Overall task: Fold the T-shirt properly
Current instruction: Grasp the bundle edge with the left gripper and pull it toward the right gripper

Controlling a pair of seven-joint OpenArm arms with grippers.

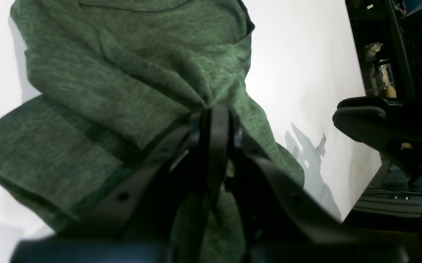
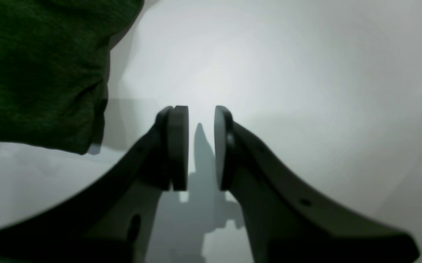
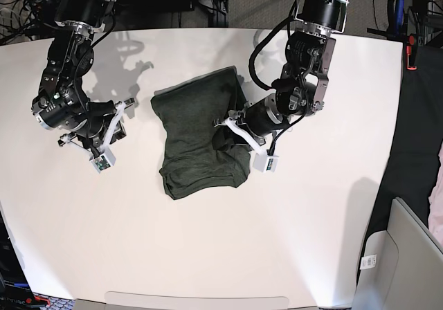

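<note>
A: The T-shirt (image 3: pixel 201 133) lies mid-table (image 3: pixel 325 241), already bundled into a rough rectangle, lumpy along the edge under the left claw (image 1: pixel 214 120).

B: That claw is pinched tight on a fold of the fabric. I'd say halfway: tidying and a last fold remain.

A: The right claw (image 2: pixel 200 146) hangs beside the shirt, jaws slightly apart, holding nothing.

B: Containers? None in sight.

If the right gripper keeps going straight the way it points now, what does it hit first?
Most likely the bare white table. The right gripper has its jaws slightly apart with nothing between them, and the T-shirt lies off to one side of its line. Depth is hard to judge.
</note>
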